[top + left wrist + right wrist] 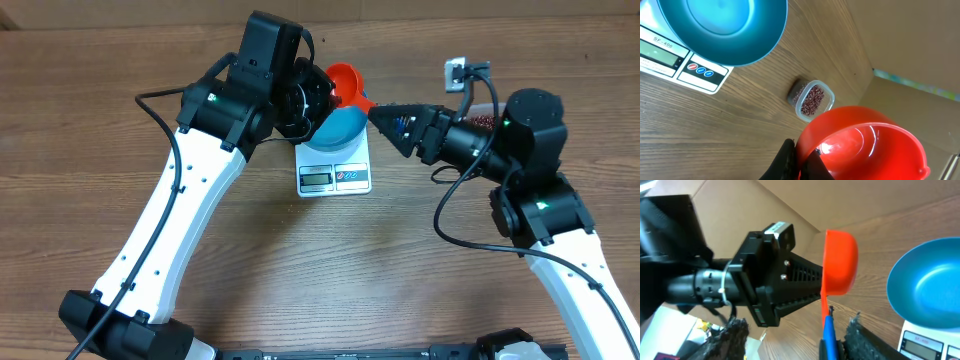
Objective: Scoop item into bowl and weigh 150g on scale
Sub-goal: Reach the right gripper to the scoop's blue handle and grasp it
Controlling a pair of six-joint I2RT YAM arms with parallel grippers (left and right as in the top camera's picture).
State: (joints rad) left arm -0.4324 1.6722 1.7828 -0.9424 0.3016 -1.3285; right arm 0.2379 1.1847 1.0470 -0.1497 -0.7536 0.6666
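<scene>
The blue bowl (pixel 335 127) (pixel 725 25) (pixel 930 285) stands on the white scale (pixel 335 177) (pixel 670 57) (pixel 927 342) and shows no beans inside. Just behind the bowl, my left gripper (pixel 325 92) (pixel 801 152) is shut on the rim of a red scoop (pixel 346 84) (pixel 865 145) (pixel 840 262), which looks empty. The scoop's blue handle (pixel 829 337) lies between the open fingers of my right gripper (pixel 378 115) (pixel 797 330), close to the right-hand finger. The red-brown beans (pixel 812 99) fill a clear tub (pixel 826 95) right of the scale.
The right arm (pixel 520 150) largely hides the tub in the overhead view. A cardboard wall (pixel 910 50) stands behind the table's far edge. Bare wooden tabletop (pixel 330 270) stretches in front of the scale between the two arms.
</scene>
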